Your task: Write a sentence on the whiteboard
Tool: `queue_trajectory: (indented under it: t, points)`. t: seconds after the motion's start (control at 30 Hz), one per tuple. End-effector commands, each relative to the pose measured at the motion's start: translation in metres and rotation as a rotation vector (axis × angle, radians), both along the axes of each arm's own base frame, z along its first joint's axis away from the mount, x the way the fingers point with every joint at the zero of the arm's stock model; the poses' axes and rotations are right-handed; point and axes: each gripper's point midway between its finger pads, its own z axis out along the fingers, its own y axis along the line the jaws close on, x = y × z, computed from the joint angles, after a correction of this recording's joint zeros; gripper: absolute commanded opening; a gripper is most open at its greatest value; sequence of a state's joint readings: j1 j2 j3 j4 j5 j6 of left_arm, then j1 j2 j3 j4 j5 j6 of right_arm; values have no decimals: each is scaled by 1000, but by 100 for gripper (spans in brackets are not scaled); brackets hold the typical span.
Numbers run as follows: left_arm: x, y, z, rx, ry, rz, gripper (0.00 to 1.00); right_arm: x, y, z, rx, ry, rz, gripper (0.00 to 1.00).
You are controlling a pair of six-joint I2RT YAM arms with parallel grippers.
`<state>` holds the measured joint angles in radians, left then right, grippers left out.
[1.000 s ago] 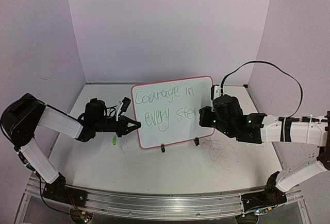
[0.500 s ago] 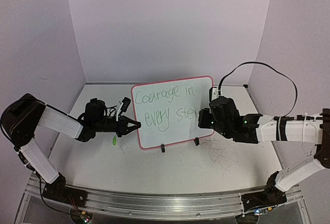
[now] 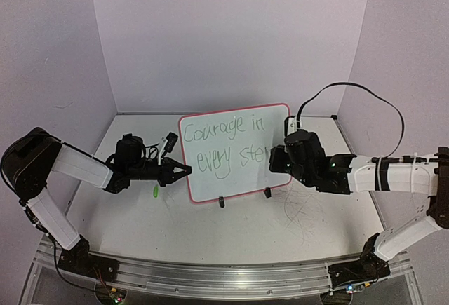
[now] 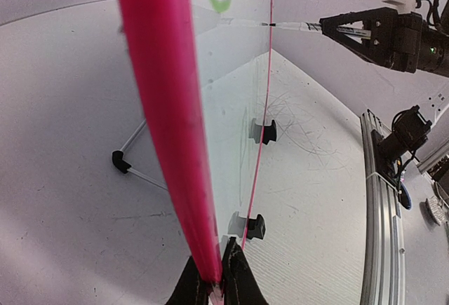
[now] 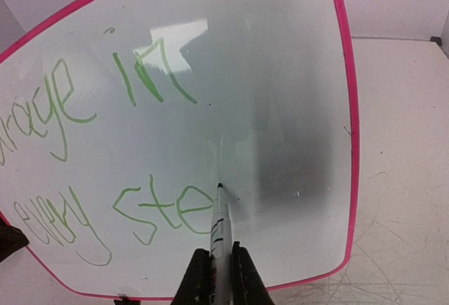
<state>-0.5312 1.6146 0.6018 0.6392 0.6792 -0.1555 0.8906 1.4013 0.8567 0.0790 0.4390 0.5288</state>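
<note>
- Rail [image 3: 224, 277]: a metal rail runs along the near edge of the table [image 3: 231, 238]. Both arm bases are bolted to it.
- Scribble marks [image 3: 303, 210]: grey scratches lie on the right half of the table, in front of the right arm.
- Small green piece [image 3: 155, 191]: it lies on the table just in front of the left gripper and is too small to identify.
- Whiteboard [image 3: 242, 182]: it stands upright near mid-table on two black clip feet [image 3: 222, 202], with its written face towards the arms.
- Left gripper [image 4: 214, 285]: it is clenched on the pink rim at the whiteboard's left edge, pinching it from both sides.
- Right gripper [image 5: 216, 277]: it is clenched around a marker [image 5: 219, 224], whose barrel points forward at the board.
- Marker tip: it touches the board face just right of the last green letter on the lower line.
- Sentence [image 3: 214, 133]: green handwriting in two lines reads "Courage in" above and "every ste" below. The final word is incomplete.
- Cable [image 3: 351, 89]: a black cable loops up above the right arm.
- Walls [image 3: 231, 38]: plain pale panels enclose the table at the back and both sides.
</note>
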Motion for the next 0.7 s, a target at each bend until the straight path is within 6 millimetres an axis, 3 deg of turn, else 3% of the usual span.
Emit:
queue_trajectory:
  t: [0.0,0.67]
  points:
    - [24,8,15,29,-111,92,0,9,4,13,24,-36,-23,0]
    - [23,8,14,32,-112,93,0,-24,-5,-48,-6,131,7,0]
